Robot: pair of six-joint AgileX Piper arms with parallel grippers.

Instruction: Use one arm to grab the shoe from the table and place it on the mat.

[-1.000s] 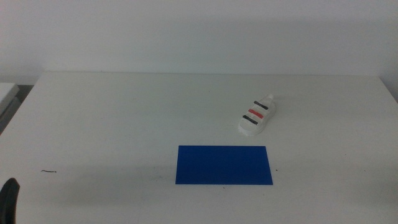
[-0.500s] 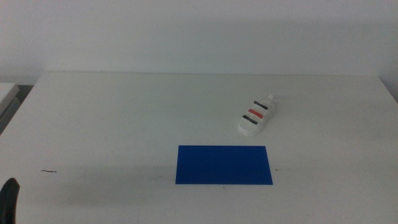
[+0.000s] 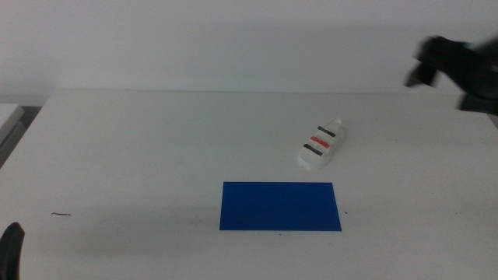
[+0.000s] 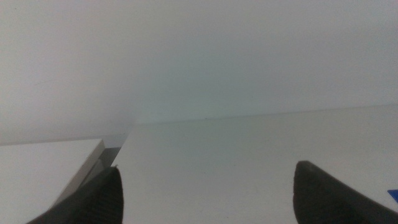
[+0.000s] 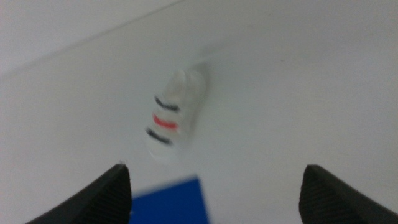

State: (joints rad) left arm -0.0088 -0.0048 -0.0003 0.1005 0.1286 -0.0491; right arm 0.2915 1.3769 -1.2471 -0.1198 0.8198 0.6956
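One shoe [image 3: 320, 145] lies on the desk [image 3: 156, 148] just behind one blue mat [image 3: 280, 206], apart from it. The right tool [image 5: 214, 196], wide open and empty, looks down on both. The left tool [image 4: 205, 193], open and empty, faces bare desk.

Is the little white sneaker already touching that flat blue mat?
Apart. The middle view shows bare white table between the sneaker and the mat.
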